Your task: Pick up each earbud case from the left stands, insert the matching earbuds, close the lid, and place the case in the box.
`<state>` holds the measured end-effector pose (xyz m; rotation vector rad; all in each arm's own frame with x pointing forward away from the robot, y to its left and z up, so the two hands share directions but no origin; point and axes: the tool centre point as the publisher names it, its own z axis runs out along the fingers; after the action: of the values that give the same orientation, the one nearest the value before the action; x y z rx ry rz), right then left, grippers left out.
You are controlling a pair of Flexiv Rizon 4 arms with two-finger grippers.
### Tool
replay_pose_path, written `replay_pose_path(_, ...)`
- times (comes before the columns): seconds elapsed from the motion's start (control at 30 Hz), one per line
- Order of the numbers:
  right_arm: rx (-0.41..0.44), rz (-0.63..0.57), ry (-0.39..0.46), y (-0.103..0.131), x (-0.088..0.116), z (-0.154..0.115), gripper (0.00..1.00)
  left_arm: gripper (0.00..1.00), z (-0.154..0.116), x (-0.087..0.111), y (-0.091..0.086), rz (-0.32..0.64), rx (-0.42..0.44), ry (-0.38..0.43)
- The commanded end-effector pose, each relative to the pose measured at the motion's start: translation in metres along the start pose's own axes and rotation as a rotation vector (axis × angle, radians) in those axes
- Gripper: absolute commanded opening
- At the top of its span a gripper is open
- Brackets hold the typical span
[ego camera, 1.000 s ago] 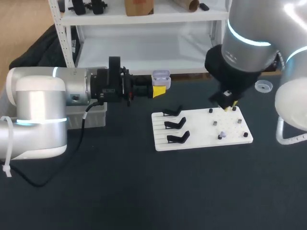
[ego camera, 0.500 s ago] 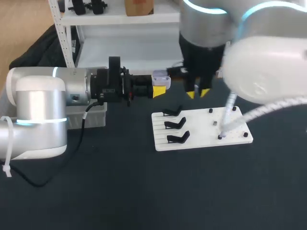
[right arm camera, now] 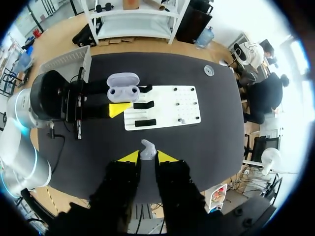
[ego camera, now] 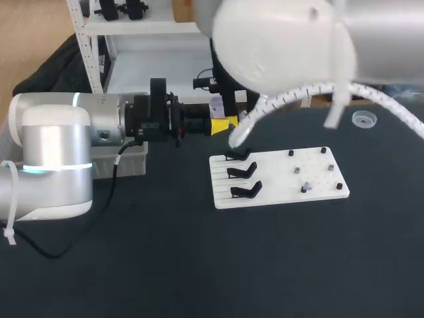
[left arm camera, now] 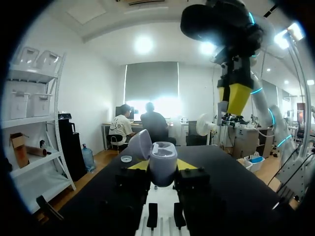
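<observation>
While my left gripper (left arm camera: 162, 166) clamps the open case (right arm camera: 123, 87), my right gripper (right arm camera: 147, 156) pinches an earbud (right arm camera: 147, 146) well above it, case toward its 11 o'clock. Risk: earbud turned wrong for its socket would jam, or slip free onto the table (right arm camera: 202, 142).

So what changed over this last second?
The right gripper rose from the right side of the white peg board and swung left toward the open lavender earbud case, a pale earbud pinched in it. The left gripper, case and board stayed put.
</observation>
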<state>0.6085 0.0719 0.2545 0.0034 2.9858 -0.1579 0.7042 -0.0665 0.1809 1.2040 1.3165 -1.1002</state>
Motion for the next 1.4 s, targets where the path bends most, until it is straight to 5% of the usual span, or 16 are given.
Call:
replay_pose_path(0.03, 0.011, 0.0, 0.033, 0.003, -0.003, -0.002, 0.0, 0.0, 0.0, 0.001, -0.001, 0.001, -0.002, -0.003)
replay_pose_path(0.2, 0.011, 0.0, 0.033, 0.003, -0.003, -0.002, 0.0, 0.0, 0.0, 0.001, -0.001, 0.001, -0.002, -0.003)
replay_pose_path(0.23, 0.006, 0.05, 0.069, 0.005, -0.006, -0.001, 0.0, 0.0, 0.0, 0.001, -0.001, 0.001, -0.002, -0.003)
replay_pose_path(0.27, 0.137, 0.077, 0.038, 0.007, -0.009, 0.005, 0.0, 0.0, 0.0, 0.001, -0.001, 0.001, -0.002, -0.003)
replay_pose_path(0.33, 0.104, 0.184, 0.065, 0.012, -0.019, 0.004, 0.0, 0.0, 0.0, 0.001, -0.001, 0.001, -0.002, -0.003)
replay_pose_path(0.4, 0.17, 0.304, 0.053, 0.013, -0.032, 0.004, 0.0, 0.0, 0.0, 0.001, -0.001, 0.001, -0.002, -0.003)
replay_pose_path(0.53, 0.123, 0.593, 0.075, 0.004, -0.055, 0.001, 0.0, 0.0, 0.0, 0.001, -0.001, 0.001, -0.002, -0.003)
replay_pose_path(0.6, -0.031, 0.686, 0.077, 0.001, -0.059, -0.009, 0.0, 0.0, 0.0, 0.001, -0.001, 0.001, -0.002, -0.003)
replay_pose_path(1.07, -0.031, 0.686, 0.077, 0.001, -0.059, -0.009, 0.0, 0.0, 0.0, 0.001, -0.001, 0.001, -0.002, -0.003)
replay_pose_path(1.4, 0.062, 0.634, 0.019, 0.021, -0.049, -0.012, 0.0, 0.0, 0.0, 0.001, -0.001, 0.001, -0.002, -0.003)
